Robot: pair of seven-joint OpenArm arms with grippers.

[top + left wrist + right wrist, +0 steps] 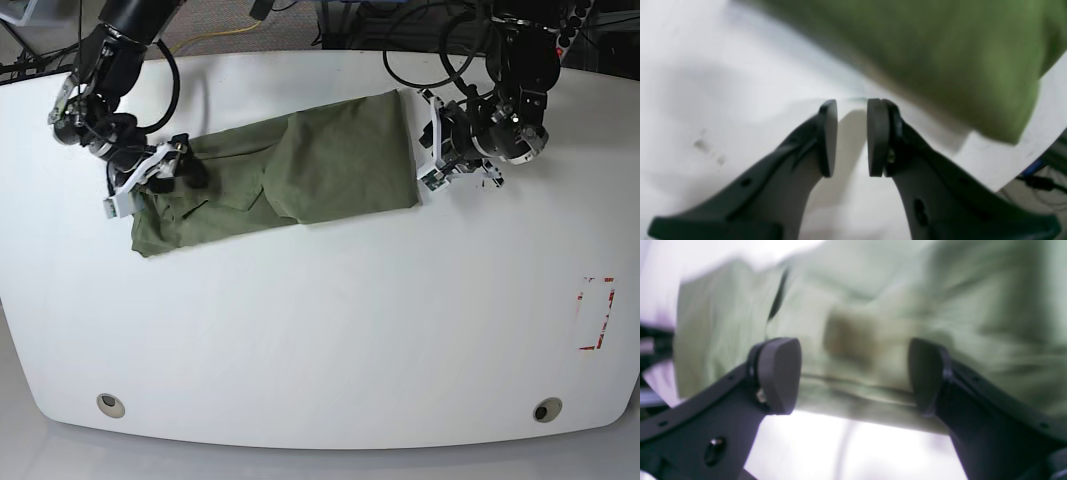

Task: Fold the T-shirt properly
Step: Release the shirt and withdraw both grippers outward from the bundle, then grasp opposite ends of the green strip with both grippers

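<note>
T-shirt (300, 175) lying folded into long strip near far edge of table (320, 330). Right tool (853, 376) spread wide over one end, gripping nothing. Left tool (851, 136) narrowly parted, empty, just beside other end.

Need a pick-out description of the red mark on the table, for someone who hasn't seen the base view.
Start from the white table and go to its edge on the base view's right, well below the left arm's end effector and away from the T-shirt. The red mark is a thin, broken, upright rectangle outline. It is the only red thing on the tabletop; the two round holes near the front edge are grey.
</note>
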